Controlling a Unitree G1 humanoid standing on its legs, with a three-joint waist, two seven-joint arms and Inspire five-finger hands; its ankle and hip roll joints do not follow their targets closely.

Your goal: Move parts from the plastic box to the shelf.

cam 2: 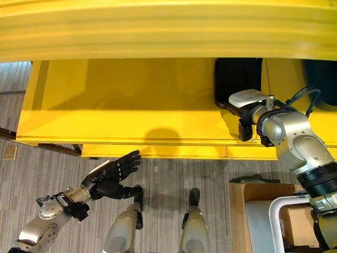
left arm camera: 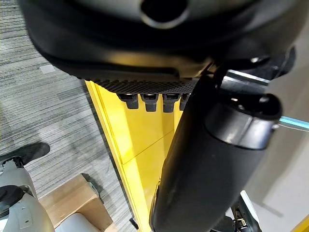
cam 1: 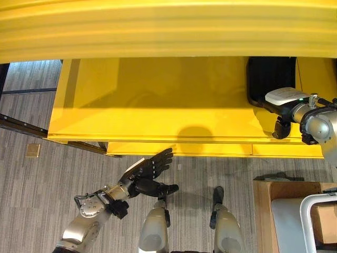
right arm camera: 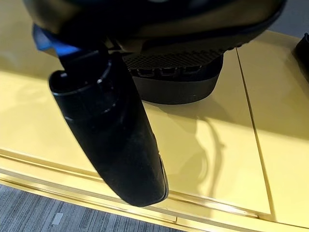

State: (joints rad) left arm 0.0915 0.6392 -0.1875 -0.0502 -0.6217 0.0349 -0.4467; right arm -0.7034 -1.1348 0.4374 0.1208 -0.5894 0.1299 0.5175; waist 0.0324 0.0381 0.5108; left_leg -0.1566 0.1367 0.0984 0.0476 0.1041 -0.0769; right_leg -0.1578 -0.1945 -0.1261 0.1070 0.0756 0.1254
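A black part [cam 1: 271, 76] lies on the yellow shelf [cam 1: 158, 105] at its right end. My right hand [cam 2: 247, 98] reaches over the shelf; its straight fingers rest on the near end of that part [right arm camera: 178, 89]. Its thumb [right arm camera: 111, 130] hangs free above the shelf surface [right arm camera: 217, 159], so the hand is open. A second black part [cam 2: 321, 74] lies further right on the shelf. My left hand [cam 1: 150, 174] hovers over the carpet just in front of the shelf's front edge, open, fingers spread, holding nothing.
An upper yellow shelf board [cam 1: 168, 26] overhangs the scene. At the lower right stands a brown cardboard box [cam 1: 261, 211] with a grey container [cam 1: 287, 226] and a white tubular frame [cam 1: 310, 203]. Grey carpet [cam 1: 42, 184] stretches to the left.
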